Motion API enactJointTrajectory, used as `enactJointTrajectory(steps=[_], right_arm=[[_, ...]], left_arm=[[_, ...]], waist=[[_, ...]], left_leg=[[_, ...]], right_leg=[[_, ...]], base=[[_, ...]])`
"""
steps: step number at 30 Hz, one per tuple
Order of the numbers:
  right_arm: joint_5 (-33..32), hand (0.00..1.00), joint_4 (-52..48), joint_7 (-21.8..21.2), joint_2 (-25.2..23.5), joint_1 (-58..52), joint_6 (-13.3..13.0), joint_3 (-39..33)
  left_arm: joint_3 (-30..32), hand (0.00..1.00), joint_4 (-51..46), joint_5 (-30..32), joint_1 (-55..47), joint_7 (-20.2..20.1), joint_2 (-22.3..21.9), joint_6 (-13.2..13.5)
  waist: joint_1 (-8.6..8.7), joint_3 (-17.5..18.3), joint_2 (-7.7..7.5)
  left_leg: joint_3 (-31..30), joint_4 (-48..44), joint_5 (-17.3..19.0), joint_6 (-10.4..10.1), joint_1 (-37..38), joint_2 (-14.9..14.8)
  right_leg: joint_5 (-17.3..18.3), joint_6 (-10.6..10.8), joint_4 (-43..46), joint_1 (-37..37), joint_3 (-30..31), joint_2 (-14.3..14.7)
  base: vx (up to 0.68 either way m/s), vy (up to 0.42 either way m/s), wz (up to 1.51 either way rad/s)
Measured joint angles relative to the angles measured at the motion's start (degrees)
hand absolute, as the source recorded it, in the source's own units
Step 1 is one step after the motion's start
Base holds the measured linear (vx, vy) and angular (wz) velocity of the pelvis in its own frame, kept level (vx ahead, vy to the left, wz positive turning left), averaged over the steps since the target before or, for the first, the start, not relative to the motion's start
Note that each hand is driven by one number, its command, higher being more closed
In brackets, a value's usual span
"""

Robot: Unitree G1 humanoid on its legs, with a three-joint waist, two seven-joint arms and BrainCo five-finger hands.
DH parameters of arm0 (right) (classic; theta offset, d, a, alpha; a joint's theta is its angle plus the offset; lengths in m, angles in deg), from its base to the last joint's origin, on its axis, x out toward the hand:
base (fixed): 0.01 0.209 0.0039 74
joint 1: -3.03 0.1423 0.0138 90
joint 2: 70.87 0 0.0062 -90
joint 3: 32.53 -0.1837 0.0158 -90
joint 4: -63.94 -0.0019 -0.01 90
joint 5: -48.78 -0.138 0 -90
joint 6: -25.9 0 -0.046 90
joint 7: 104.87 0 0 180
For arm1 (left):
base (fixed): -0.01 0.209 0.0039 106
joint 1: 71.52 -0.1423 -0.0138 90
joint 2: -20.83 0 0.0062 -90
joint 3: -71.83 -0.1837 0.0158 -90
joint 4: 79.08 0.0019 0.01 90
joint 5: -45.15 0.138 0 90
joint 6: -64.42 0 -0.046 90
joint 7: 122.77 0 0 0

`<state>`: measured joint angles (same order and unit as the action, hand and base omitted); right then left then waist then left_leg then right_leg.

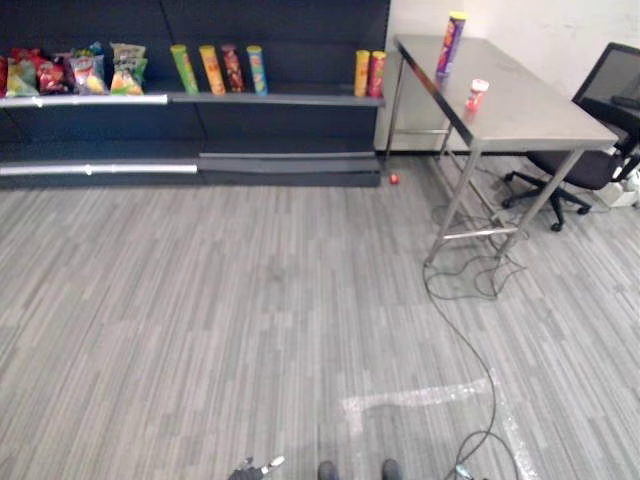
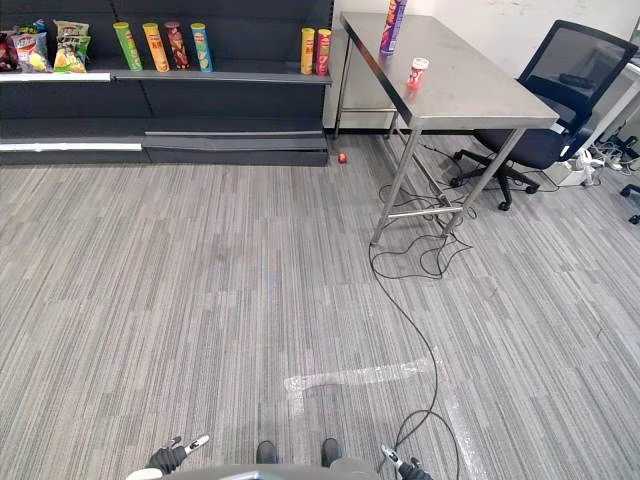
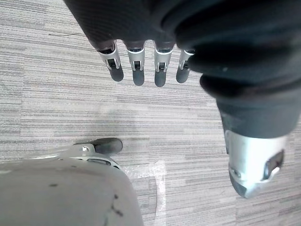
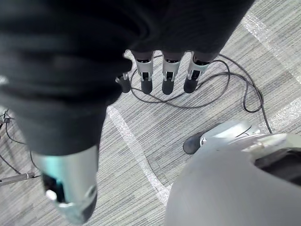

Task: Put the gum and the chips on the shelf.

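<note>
L hand (image 3: 137, 67) & R hand (image 4: 168, 75) slack, empty — chips can (image 1: 451, 44), gum (image 1: 477, 93) on table (image 1: 530, 112).

Both arms hang low by my sides here. My left hand (image 3: 137, 63) has straight, relaxed fingers with the thumb out to the side, holding nothing. My right hand (image 4: 168, 75) looks the same, loose and empty.
</note>
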<state>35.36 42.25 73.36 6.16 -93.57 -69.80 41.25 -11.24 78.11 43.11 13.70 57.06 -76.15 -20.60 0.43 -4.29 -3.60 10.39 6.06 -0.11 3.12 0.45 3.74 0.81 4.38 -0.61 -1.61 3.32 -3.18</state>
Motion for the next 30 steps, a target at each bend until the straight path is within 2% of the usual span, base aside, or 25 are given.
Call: enactJointTrajectory(steps=[2, 12, 20, 25, 30], right_arm=[[0.0, 0.0, 0.0, 0.0, 0.4, 0.3, -0.1, 1.1], [0.1, 0.0, 0.2, -0.1, 0.7, 0.8, -0.8, 3.2], [0.1, 0.0, 0.2, -0.1, 0.7, 0.7, -0.8, 3.3], [0.1, 0.0, 0.1, -0.1, 0.6, 0.0, -0.8, 3.2], [0.2, 0.0, 0.1, -0.1, 0.6, -0.1, -0.8, 3.1]], left_arm=[[-0.1, 0.0, 0.0, 0.0, 0.0, 0.0, 0.1, 0.0], [-3.3, 0.0, 0.0, 1.1, 0.4, 0.1, 0.9, 0.2], [-3.8, 0.0, 0.0, 1.1, 0.4, 0.4, 0.9, 1.1], [-3.8, 0.0, 0.0, 1.1, 0.4, 0.4, 0.8, 1.1], [-3.8, 0.0, 0.1, 1.1, 0.4, 0.4, 0.8, 1.1]], waist=[[0.12, -0.1, -0.09], [0.87, -0.6, 0.37], [0.93, -0.6, 0.37], [0.91, -0.4, 0.04], [0.95, -0.4, 0.06]], left_leg=[[0.0, 0.0, 0.5, 0.5, 0.3, 0.7], [-0.2, 0.0, 1.1, 0.7, 2.7, 1.1], [0.0, 0.0, 1.2, 0.0, 2.8, 0.5], [0.2, 0.0, 1.0, -0.3, 2.8, 0.1], [0.0, 0.0, 1.4, 0.2, 2.9, 0.5]], right_leg=[[-0.3, 0.8, -0.2, 0.4, 0.0, -0.6], [-0.3, 0.5, 1.0, 2.0, -0.2, -0.6], [1.5, -0.9, 1.7, 1.9, -0.2, -0.1], [1.9, -0.5, 1.3, 2.0, -0.5, -0.1], [1.4, 0.1, 0.4, 2.8, -1.0, -0.4]], base=[[0.14, 0.062, 0.04], [0.09, -0.01, 0.02], [-0.06, -0.089, -0.05], [-0.02, -0.061, 0.01], [0.06, -0.01, 0.04]])
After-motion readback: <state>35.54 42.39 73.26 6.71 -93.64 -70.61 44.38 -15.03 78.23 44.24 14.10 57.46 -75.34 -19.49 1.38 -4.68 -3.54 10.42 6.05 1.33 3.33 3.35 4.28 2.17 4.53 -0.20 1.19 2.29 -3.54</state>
